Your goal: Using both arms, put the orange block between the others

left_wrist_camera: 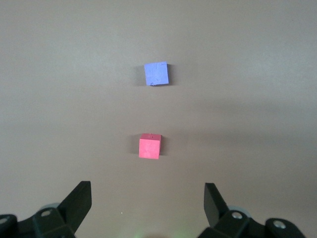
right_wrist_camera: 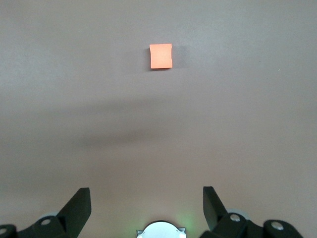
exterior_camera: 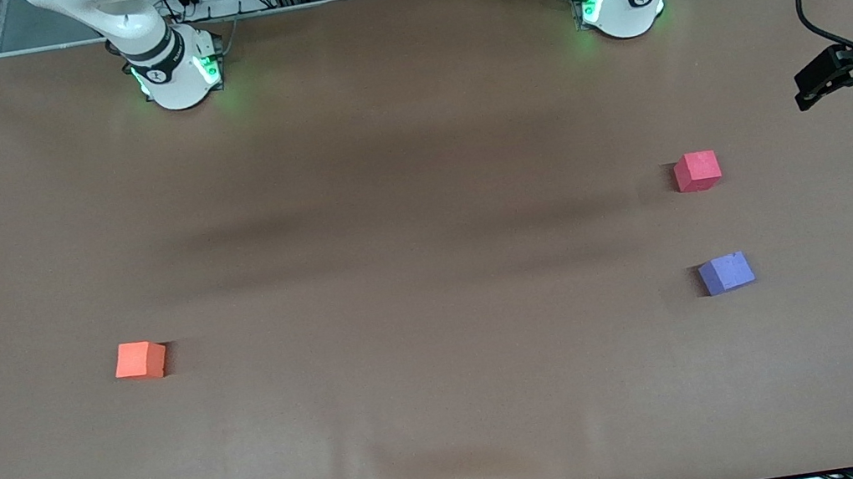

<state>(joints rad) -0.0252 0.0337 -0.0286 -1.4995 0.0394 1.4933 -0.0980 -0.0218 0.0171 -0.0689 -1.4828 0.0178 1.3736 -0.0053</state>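
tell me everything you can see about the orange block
The orange block is a small bright orange cube with matte, foam-like faces and crisp edges. It sits flat on the brown table cover toward the right arm's end, alone, far from the other two cubes. Nothing but the table touches it. In the right wrist view it shows as a plain orange square, its top unmarked.

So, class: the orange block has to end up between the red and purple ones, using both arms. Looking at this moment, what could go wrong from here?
1. The orange block lies toward the right arm's end, the others toward the left arm's end; a handover between the open right gripper and left gripper could drop it.
2. The gap between the pinkish-red block and purple block looks modest, so open fingers may nudge either cube.
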